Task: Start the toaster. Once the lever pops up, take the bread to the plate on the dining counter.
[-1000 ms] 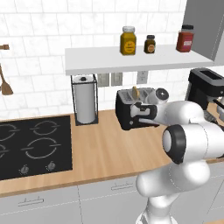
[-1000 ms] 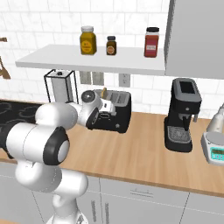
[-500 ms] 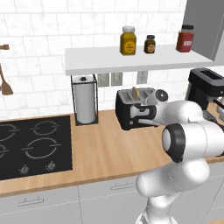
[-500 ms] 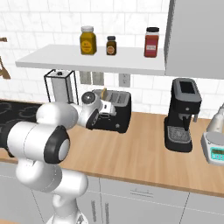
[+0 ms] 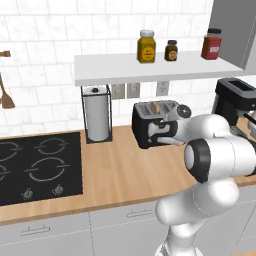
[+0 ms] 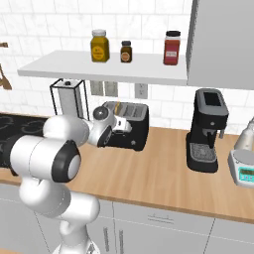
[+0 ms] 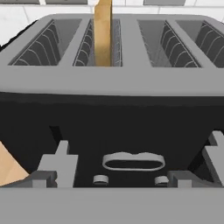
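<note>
Claw (image 7: 112, 181) open, close against toaster (image 7: 112, 109) front; bread (image 7: 103, 33) upright in slot above.

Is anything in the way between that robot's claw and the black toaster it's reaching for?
Nothing visible: the open gripper sits right at the front of the boxy black toaster, whose levers and knobs face it, with a tan bread slice standing in one slot.

Both base views look forward and down from behind the arm, left and right, sharing the toaster (image 5: 155, 123) (image 6: 127, 125). The hand view faces the toaster (image 7: 113, 87) front close-up.
</note>
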Robot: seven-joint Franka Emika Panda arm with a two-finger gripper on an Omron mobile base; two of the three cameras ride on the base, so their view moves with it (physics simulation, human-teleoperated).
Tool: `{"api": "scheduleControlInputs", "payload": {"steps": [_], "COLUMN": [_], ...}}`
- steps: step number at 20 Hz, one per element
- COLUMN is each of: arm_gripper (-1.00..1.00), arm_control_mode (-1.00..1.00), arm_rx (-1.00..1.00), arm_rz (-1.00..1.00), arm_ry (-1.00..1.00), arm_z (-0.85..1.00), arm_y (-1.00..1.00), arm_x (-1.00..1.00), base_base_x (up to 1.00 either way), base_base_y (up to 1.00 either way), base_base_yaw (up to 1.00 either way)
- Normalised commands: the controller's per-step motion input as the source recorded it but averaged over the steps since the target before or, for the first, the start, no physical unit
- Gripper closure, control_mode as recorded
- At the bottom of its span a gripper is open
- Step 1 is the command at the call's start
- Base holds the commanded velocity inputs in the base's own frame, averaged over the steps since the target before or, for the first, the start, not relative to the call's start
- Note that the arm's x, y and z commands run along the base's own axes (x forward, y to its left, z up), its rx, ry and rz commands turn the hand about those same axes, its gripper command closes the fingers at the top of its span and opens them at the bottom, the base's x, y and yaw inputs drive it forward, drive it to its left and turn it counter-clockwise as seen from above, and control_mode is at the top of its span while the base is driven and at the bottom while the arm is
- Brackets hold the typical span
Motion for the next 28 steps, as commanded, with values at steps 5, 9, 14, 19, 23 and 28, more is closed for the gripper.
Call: {"api": "scheduleControlInputs", "payload": {"steps": [5, 9, 14, 19, 23, 28], "arm_gripper": [-1.00, -1.00, -1.00, -1.00, -1.00, -1.00], "arm_control_mode": [-1.00, -1.00, -1.00, -1.00, -1.00, -1.00], "arm_rx": [0.00, 0.00, 0.00, 0.00, 0.00, 0.00], "arm_rz": [0.00, 0.00, 0.00, 0.00, 0.00, 0.00], "arm_ry": [0.00, 0.00, 0.00, 0.00, 0.00, 0.00], "arm_z": [-0.19, -0.21, -0.23, -0.24, -0.23, -0.14], "arm_y": [0.00, 0.00, 0.00, 0.00, 0.00, 0.00], "arm_x": [0.00, 0.00, 0.00, 0.00, 0.00, 0.00], "base_base_x": [0.00, 0.00, 0.00, 0.00, 0.00, 0.00], "base_base_y": [0.00, 0.00, 0.00, 0.00, 0.00, 0.00], "base_base_yaw": [0.00, 0.00, 0.00, 0.00, 0.00, 0.00]}}
